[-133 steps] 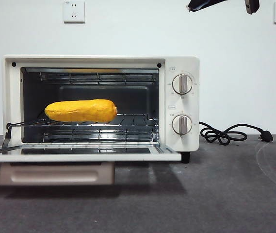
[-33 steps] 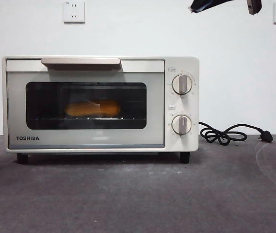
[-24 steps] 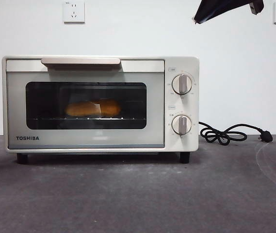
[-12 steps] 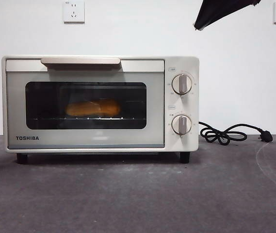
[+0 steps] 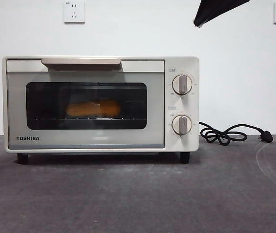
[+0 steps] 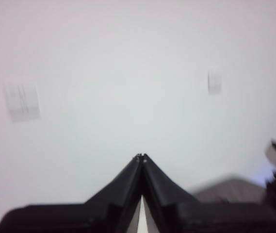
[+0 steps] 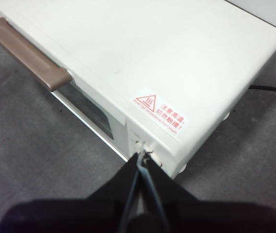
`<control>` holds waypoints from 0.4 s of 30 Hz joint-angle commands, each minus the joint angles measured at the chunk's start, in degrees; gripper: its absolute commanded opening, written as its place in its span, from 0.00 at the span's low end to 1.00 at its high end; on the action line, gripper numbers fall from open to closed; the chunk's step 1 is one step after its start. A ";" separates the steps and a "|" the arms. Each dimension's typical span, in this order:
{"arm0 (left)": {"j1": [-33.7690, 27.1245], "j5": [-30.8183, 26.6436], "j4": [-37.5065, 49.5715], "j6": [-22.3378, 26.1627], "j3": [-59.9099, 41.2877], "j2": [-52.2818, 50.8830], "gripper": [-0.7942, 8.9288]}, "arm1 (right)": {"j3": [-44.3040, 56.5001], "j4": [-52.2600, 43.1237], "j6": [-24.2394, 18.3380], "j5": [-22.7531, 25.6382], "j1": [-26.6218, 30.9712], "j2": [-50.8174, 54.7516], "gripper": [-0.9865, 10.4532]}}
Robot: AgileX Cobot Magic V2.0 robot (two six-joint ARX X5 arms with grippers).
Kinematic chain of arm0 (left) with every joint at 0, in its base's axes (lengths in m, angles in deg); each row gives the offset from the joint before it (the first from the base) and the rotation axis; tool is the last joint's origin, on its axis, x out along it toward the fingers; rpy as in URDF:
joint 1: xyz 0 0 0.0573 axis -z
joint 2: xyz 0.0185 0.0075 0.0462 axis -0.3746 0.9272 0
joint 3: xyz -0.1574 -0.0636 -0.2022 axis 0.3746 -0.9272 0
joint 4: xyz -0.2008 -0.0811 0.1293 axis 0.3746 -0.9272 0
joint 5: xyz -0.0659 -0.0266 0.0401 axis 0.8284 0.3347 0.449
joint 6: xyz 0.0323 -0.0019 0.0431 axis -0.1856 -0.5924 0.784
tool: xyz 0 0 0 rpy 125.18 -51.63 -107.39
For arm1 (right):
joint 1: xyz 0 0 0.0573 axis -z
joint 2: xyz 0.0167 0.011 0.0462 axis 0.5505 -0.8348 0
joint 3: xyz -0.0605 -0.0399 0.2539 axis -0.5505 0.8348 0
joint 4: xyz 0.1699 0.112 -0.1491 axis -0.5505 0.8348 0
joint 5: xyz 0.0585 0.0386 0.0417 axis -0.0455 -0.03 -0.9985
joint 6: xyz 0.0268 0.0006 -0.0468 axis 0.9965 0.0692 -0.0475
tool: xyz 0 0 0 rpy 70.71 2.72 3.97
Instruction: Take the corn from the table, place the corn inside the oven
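Standing on the table (image 5: 138, 194) is one oven (image 5: 100, 104), cream-white, with its door shut. Behind the dark glass window (image 5: 86, 105) I can see one corn (image 5: 92, 108), lying on its side on the wire rack (image 5: 86, 118), a little dim through the glass. The door has one beige handle (image 5: 81, 61) along its top edge, and the word TOSHIBA (image 5: 27, 138) is printed low on the door. To the side of the door there are two round knobs, the upper knob (image 5: 182, 84) and the lower knob (image 5: 181, 124), one above the other. One black cord (image 5: 235, 133) lies coiled on the table beside the oven, with its plug at the far end. On the white wall (image 5: 138, 29) behind I count two sockets (image 5: 74, 11), one at each side.

The right gripper (image 7: 141, 156) hangs above the oven, over the corner near the knobs; its two jaws are pressed together and nothing is between them. In the front view it shows as one dark tip at the top edge. A red warning sticker (image 7: 160, 113) sits on the top of the oven, close to that gripper. The left gripper (image 6: 141, 157) is raised and faces the wall, well away from the oven; its two jaws also meet at the tips and it carries nothing.
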 commanded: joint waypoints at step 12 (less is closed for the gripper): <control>-2.67 2.10 46.99 -4.07 -33.20 -16.44 0.08 | -0.04 -0.48 -0.02 0.07 -0.04 -0.33 0.09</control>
